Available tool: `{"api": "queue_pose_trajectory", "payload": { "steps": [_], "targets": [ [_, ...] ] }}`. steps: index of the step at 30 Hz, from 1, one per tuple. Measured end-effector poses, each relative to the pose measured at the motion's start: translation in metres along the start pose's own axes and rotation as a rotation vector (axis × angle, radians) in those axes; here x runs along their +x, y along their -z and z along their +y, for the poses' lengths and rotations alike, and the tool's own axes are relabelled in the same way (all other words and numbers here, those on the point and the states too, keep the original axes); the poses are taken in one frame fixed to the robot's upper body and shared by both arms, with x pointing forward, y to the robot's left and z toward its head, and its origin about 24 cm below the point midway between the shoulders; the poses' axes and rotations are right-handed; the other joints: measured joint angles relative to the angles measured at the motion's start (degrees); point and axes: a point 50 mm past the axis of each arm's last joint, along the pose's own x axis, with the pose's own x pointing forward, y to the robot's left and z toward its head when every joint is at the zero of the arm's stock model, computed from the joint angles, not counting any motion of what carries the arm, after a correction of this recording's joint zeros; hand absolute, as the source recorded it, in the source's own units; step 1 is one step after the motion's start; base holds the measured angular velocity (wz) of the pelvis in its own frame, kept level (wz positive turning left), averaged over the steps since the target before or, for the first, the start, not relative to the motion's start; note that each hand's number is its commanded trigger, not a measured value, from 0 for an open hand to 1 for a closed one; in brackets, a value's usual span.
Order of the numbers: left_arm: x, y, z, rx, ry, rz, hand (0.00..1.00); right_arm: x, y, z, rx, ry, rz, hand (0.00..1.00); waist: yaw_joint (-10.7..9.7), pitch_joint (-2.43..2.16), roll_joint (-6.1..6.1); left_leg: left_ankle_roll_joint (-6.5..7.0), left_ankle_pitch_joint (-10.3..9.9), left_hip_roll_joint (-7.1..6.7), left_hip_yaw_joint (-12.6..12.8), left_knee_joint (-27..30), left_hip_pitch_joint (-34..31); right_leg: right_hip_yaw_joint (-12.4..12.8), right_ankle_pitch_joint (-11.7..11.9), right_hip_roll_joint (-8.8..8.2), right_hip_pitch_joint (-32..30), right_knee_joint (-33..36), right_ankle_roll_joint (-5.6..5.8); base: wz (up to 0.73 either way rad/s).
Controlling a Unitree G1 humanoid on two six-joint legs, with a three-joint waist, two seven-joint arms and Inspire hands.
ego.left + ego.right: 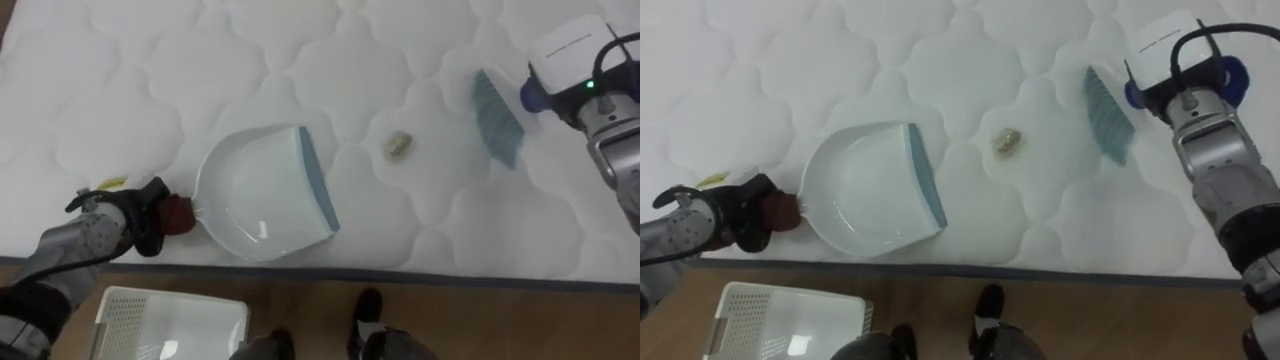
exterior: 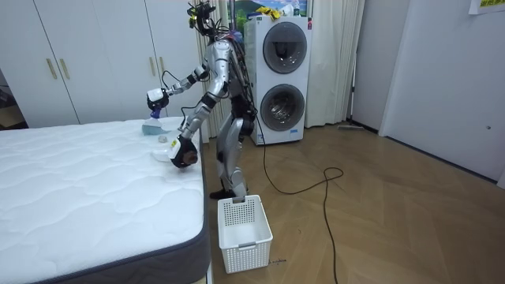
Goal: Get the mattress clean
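A white dustpan (image 1: 262, 195) with a blue-grey lip lies flat on the white mattress (image 1: 150, 90) near its front edge. My left hand (image 1: 135, 222) is shut on its dark red handle (image 1: 178, 212). To the right of the pan's lip lies a small crumpled yellowish scrap (image 1: 398, 146). Further right, a brush with blue bristles (image 1: 497, 120) rests its tips on the mattress, held by my right hand (image 1: 572, 58). A thin yellow label is on my left hand. In the room view I stand at the bed's side, near its corner.
A white slatted basket (image 1: 170, 320) stands on the wooden floor by my feet, below the mattress edge (image 1: 450, 277). In the room view a stacked washer and dryer (image 2: 282, 75) are behind me, and white wardrobes (image 2: 87, 55) line the wall.
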Motion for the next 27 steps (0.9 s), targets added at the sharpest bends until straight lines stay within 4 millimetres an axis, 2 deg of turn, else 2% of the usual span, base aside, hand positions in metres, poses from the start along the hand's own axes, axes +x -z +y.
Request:
{"api": "queue_pose_trajectory", "payload": {
  "steps": [5,10,14,17,27],
  "targets": [
    [0.000,-0.005,0.015,0.050,-0.042,-0.015,1.00,0.003,-0.015,-0.013,0.009,0.021,-0.053,1.00,-0.04,-0.03,0.06,-0.08,-0.04,0.09,0.18,0.43,0.10,-0.04,0.03,0.08,0.04,0.30,-0.09,0.00],
    [-0.001,-0.008,0.018,0.069,-0.057,-0.023,1.00,-0.002,-0.032,-0.021,0.029,0.029,-0.117,1.00,0.05,-0.20,0.34,-0.08,-0.04,0.13,0.19,0.66,0.24,-0.20,0.18,0.04,0.22,0.33,-0.31,0.00],
    [-0.001,-0.009,0.018,0.069,-0.056,-0.027,1.00,-0.006,-0.050,-0.020,0.042,0.007,-0.186,1.00,0.20,-0.87,1.46,-0.09,-0.03,0.15,0.23,0.80,0.24,-0.19,0.27,0.03,0.22,0.34,-0.42,0.00],
    [-0.001,-0.010,0.018,0.070,-0.059,-0.039,1.00,-0.007,-0.053,-0.020,0.045,-0.017,-0.205,1.00,1.45,-1.10,1.83,-0.18,0.01,0.18,1.18,0.78,0.47,-0.35,0.51,0.16,0.19,0.13,-0.77,-0.10],
    [-0.001,-0.010,0.018,0.078,-0.059,-0.042,1.00,-0.006,-0.058,-0.029,0.064,-0.026,-0.225,1.00,1.58,-1.10,1.85,-0.76,0.24,0.50,1.31,0.43,0.55,-0.12,0.62,0.75,0.19,-0.40,-1.06,-0.02]
  ]
}}
